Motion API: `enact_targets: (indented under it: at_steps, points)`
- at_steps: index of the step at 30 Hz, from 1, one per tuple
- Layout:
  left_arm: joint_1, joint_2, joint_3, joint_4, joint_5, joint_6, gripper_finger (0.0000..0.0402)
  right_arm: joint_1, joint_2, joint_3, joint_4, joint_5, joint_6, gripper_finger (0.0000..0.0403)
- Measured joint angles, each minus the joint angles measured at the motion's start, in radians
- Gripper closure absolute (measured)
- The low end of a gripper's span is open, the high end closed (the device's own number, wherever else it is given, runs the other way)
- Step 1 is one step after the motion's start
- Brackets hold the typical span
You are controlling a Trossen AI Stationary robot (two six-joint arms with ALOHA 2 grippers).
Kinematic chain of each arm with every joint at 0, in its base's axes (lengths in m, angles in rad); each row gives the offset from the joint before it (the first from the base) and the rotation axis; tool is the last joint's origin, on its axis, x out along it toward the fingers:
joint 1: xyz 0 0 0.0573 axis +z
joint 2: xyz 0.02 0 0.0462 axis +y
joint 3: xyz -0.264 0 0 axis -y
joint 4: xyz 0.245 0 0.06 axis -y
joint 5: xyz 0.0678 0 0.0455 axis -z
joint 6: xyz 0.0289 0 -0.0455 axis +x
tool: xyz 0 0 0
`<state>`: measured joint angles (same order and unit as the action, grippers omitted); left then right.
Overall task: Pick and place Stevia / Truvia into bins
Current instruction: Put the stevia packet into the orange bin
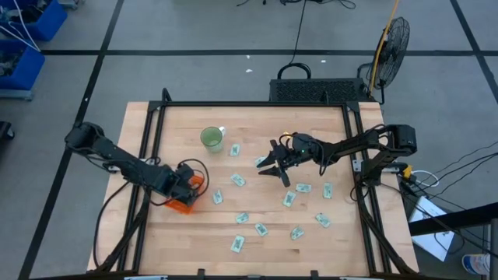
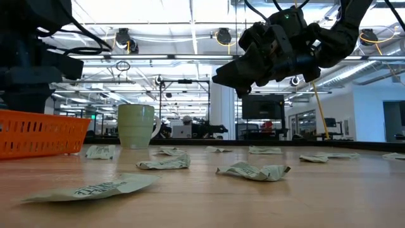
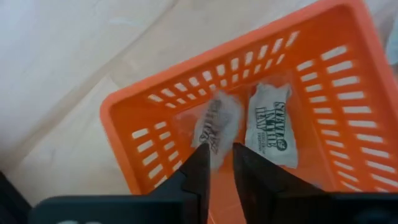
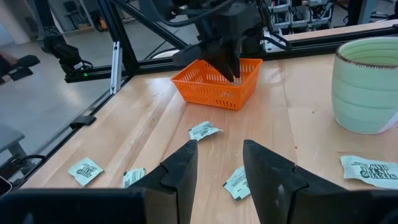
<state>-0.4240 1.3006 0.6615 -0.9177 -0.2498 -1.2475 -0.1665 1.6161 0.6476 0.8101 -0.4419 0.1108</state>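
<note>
The orange bin stands at the table's left, and it also shows in the low view. My left gripper hangs over it, fingers a little apart. A blurred Stevia packet shows just past the fingertips. Another packet lies flat on the bin's floor. My right gripper is open and empty above the table's middle. Several packets lie flat on the wood, such as the ones nearest it. My left gripper points down into the bin with the blurred packet's near end between its fingertips. I cannot tell whether the fingers touch it.
A round green cup stands at the far side, between the two grippers. Loose packets are scattered over the table's middle and right, toward the near edge. A black frame runs along the table's edges.
</note>
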Motion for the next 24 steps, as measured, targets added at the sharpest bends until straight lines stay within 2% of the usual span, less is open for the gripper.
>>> enact_targets:
  at_steps: [5,10,18,21,24]
  points:
    - [0.0,0.0,0.001,0.009,0.04,0.038,0.0291,0.0,0.0,0.0,0.0,0.0,0.0,0.0281]
    - [0.003,-0.014,0.008,0.088,0.042,0.131,0.0282,0.0,0.0,0.0,0.0,0.0,0.0,0.0279]
    - [0.033,-0.044,0.158,0.101,0.04,0.311,0.0282,0.0,0.0,0.0,0.001,0.0,0.0,0.0278]
    - [0.045,-0.045,0.232,0.107,-0.001,0.356,0.0282,0.0,0.0,0.0,0.001,0.0,0.0,0.0278]
    - [0.053,-0.045,0.283,0.125,-0.096,0.427,0.0282,0.0,0.0,0.0,0.0,0.0,0.0,0.0278]
